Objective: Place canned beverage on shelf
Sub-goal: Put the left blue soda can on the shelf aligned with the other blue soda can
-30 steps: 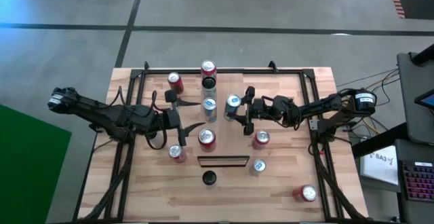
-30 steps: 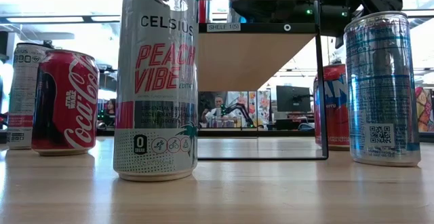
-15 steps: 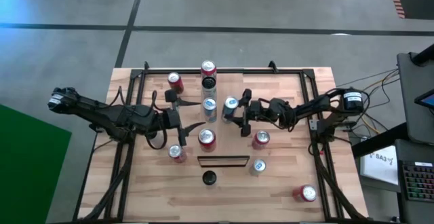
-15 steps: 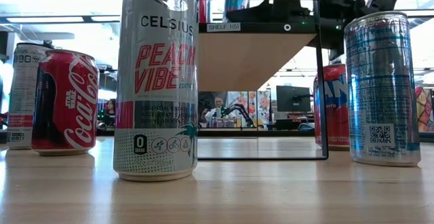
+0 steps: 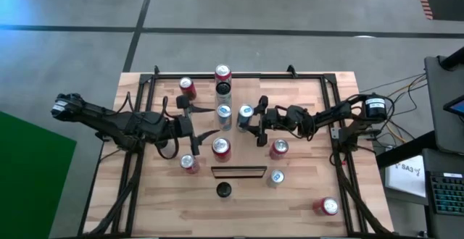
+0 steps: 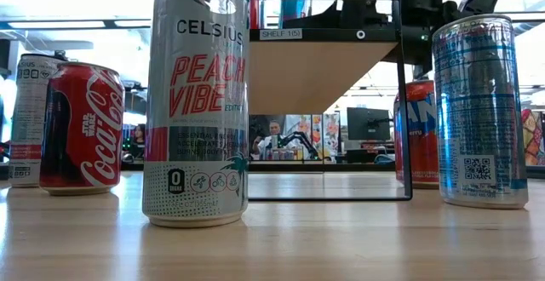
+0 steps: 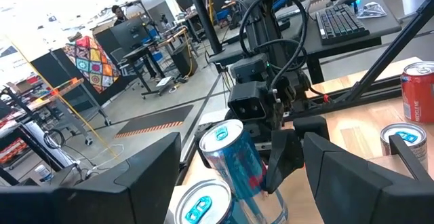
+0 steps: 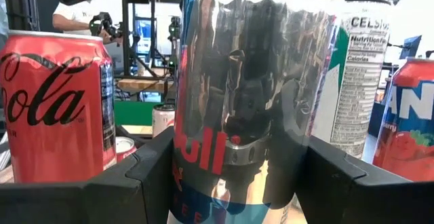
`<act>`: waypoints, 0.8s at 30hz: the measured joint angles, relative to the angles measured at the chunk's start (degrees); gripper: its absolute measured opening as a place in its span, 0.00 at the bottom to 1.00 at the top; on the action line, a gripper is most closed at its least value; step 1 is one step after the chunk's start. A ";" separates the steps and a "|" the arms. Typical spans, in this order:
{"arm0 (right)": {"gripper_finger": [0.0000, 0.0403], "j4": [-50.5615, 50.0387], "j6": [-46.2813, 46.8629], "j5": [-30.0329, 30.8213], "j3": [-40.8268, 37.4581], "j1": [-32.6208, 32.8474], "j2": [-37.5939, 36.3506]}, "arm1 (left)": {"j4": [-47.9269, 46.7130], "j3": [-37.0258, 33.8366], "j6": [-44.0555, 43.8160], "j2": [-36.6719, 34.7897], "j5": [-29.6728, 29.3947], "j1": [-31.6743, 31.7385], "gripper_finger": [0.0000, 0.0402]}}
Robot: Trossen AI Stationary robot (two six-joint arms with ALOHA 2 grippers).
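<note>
- The right gripper (image 5: 250, 122) has its jaws clamped on a tall silver and blue can (image 5: 246, 113), holding it upright around the middle of the table (image 5: 304, 195), a bit toward the far edge.
- From the right wrist you can see that can (image 8: 251, 95) sitting snug between both fingers (image 8: 159, 176).
- The shelf (image 6: 319, 36) is the raised light wood board running down the middle; the held can (image 6: 297, 0) shows at its top level, whether it's touching the board I can't tell.
- On the shelf line there's already a red can (image 5: 222, 73) at the far end, then a dark-topped can (image 5: 222, 88) and a silver one (image 5: 224, 112).
- The left gripper (image 5: 205, 123) hovers just left of the shelf, jaws wide with nothing in them.
- Another red can (image 5: 220, 147) stands just beside the left fingers, toward the near edge.
</note>
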 joint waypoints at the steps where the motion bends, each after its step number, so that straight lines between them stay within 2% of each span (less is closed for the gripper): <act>1: 0.56 -0.14 -0.02 0.00 0.00 0.00 0.04 | 0.00 0.00 0.00 0.00 0.00 0.00 0.69; 24: 0.56 -1.30 -0.98 0.02 0.00 0.00 0.74 | 0.04 0.00 0.44 0.00 0.00 0.11 0.69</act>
